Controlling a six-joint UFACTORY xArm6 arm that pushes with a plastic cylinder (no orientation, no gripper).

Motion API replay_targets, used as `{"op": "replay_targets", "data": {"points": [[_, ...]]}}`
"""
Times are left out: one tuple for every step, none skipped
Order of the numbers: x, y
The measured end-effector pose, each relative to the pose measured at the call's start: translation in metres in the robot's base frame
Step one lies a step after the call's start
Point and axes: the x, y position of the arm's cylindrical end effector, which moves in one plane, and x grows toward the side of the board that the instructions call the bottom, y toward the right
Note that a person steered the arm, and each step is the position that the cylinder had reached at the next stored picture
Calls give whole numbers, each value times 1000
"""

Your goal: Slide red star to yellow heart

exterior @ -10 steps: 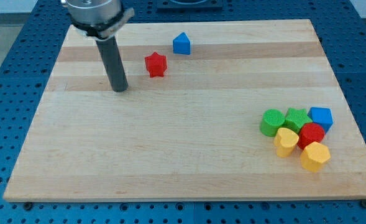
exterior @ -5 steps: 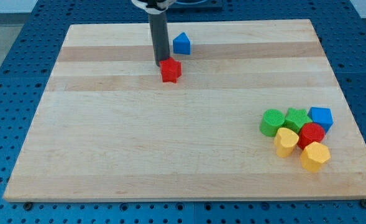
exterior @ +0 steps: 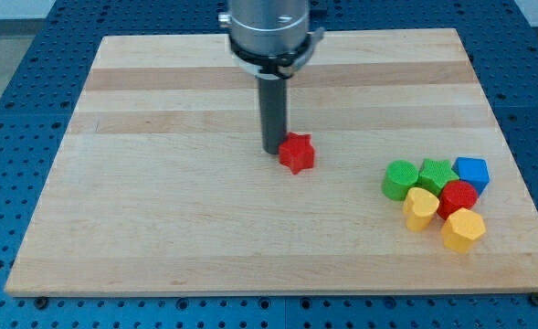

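The red star lies near the middle of the wooden board. My tip stands just to its upper left, touching or almost touching it. The yellow heart lies at the view's right in a cluster of blocks, well to the right of and below the star. The rod and its round mount rise toward the view's top and hide part of the board's far edge.
Around the yellow heart lie a green cylinder, a green star, a blue block, a red block and a yellow hexagon. The blue block seen earlier near the top is hidden behind the arm.
My tip swung in behind the red star and pushed it down and to the right, from the upper left of the board toward its middle. The cluster has not moved.
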Motion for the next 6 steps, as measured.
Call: {"op": "replay_targets", "data": {"points": [[3, 39], [17, 68], [24, 84], [35, 94], [52, 95], [57, 95]]}}
